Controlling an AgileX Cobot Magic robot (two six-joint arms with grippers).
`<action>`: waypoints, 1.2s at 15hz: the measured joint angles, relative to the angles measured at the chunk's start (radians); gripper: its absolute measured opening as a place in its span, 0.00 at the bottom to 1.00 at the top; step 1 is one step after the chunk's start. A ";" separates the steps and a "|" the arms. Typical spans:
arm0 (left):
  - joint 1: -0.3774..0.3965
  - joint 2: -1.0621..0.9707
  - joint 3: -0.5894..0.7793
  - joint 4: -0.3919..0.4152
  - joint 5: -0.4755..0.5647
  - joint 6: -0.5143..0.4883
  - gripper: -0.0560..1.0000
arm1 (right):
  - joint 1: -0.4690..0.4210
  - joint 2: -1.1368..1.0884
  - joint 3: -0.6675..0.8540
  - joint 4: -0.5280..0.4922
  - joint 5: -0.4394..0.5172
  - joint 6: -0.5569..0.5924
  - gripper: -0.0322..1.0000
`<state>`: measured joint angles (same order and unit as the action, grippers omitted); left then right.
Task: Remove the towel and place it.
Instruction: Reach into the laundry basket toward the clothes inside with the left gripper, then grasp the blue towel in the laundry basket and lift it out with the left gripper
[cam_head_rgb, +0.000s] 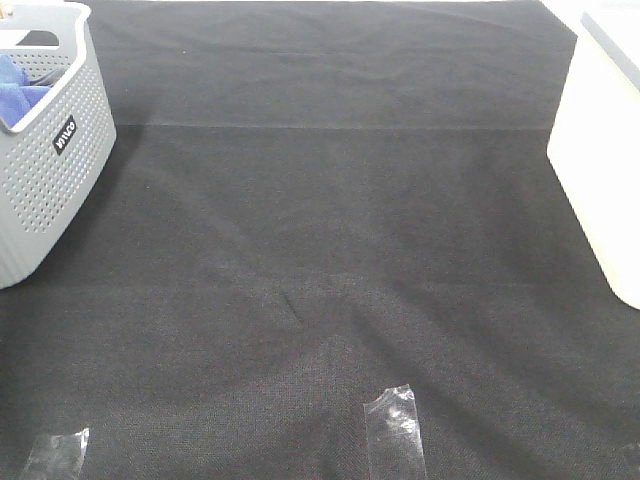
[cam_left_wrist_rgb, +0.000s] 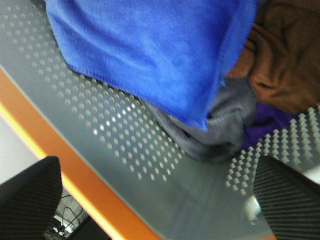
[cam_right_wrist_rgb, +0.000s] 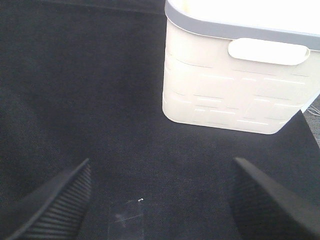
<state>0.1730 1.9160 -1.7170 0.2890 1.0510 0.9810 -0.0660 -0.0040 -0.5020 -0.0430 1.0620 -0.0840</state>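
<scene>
The towel (cam_left_wrist_rgb: 150, 50) is lying on top of a pile inside the grey basket (cam_head_rgb: 60, 180), which is standing at the left side of the desk. It is draping over a grey cloth (cam_left_wrist_rgb: 220, 130), with a brown cloth (cam_left_wrist_rgb: 285, 55) and a purple cloth (cam_left_wrist_rgb: 270, 125) sitting beside it. Being uppermost, it is presenting a free hem, so it is likely liftable without disturbing the other cloths.

The left fingers (cam_left_wrist_rgb: 27, 200) are standing fully apart close to the basket's perforated wall and are holding nothing. This wide spread is presumably leaving room for a fold of towel to enter between them. The towel is not yet being touched.

The right fingers (cam_right_wrist_rgb: 55, 205) are also standing apart and empty. They are hovering over the black cloth (cam_head_rgb: 320, 250) covering the desk and facing the white bin (cam_right_wrist_rgb: 235, 95). Nothing in view is marking where the towel is to be placed.
</scene>
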 joint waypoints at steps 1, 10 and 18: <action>0.000 0.037 -0.008 0.003 -0.005 0.010 0.99 | 0.000 0.000 0.000 0.000 0.000 0.000 0.76; 0.000 0.202 -0.011 0.015 -0.072 0.095 0.99 | 0.000 0.000 0.000 0.000 0.000 0.000 0.76; 0.000 0.235 -0.011 0.029 0.013 0.095 0.23 | 0.000 0.000 0.000 0.000 0.000 0.000 0.76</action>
<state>0.1730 2.1510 -1.7280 0.3180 1.0640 1.0760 -0.0660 -0.0040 -0.5020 -0.0430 1.0620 -0.0840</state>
